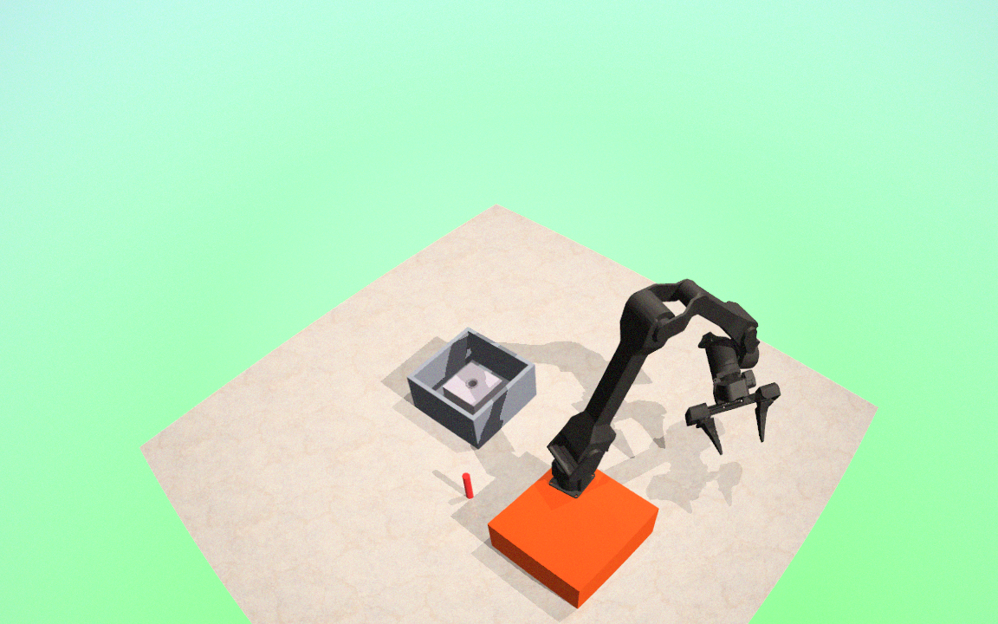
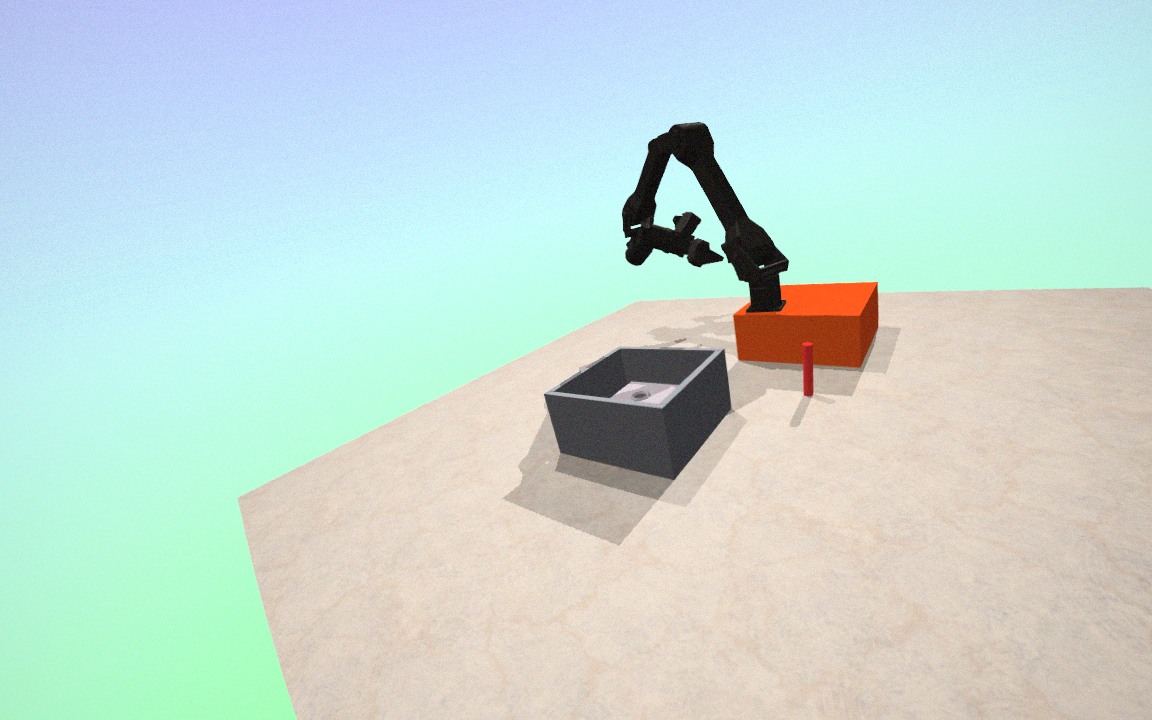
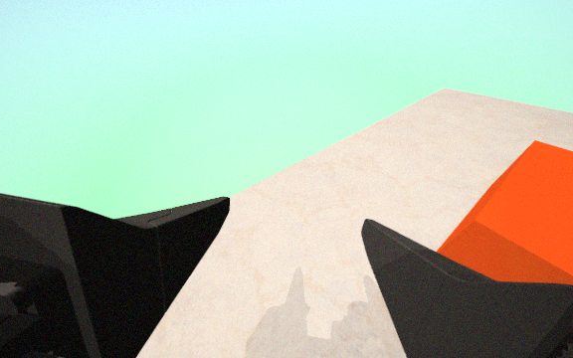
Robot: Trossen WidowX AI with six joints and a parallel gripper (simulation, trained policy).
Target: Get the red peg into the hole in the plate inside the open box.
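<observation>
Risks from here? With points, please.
1. The red peg [image 1: 468, 485] [image 2: 807, 368] stands upright on its narrow end, so a sideways brush from the open gripper [image 1: 742, 447] [image 3: 295, 213] could topple it.
2. The grey box [image 1: 445, 419] [image 2: 611, 434] has raised walls around the plate [image 1: 459, 387] [image 2: 659, 391]; the wide-spread fingers might catch a rim on the way down.
</observation>
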